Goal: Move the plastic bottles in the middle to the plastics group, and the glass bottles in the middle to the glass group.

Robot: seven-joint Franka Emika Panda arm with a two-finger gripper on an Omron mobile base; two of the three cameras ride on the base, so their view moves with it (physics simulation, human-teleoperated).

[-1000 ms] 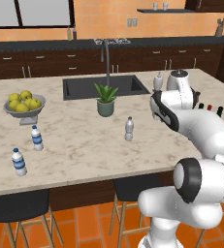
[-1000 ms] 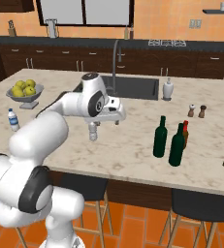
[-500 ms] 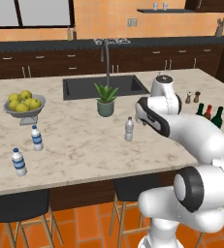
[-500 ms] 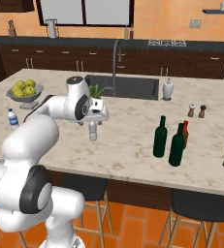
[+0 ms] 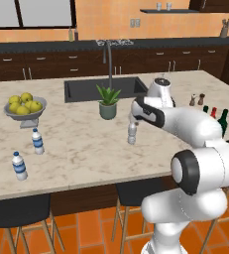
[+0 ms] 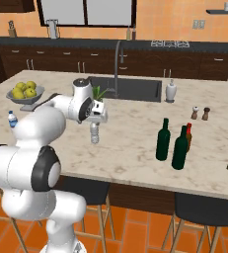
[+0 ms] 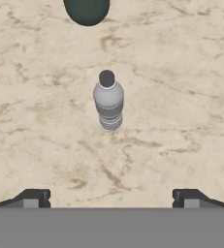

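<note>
Pincer (image 7: 108,198) spread wide, above grey bottle (image 7: 108,100) — bare marble counter (image 7: 181,97) around

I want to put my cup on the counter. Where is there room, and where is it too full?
There is bare marble between the small grey bottle and the two blue-labelled bottles at the left, along the front edge. More lies between the grey bottle and the green wine bottles. It is crowded by the wine bottles, brown bottle and shakers.
</note>
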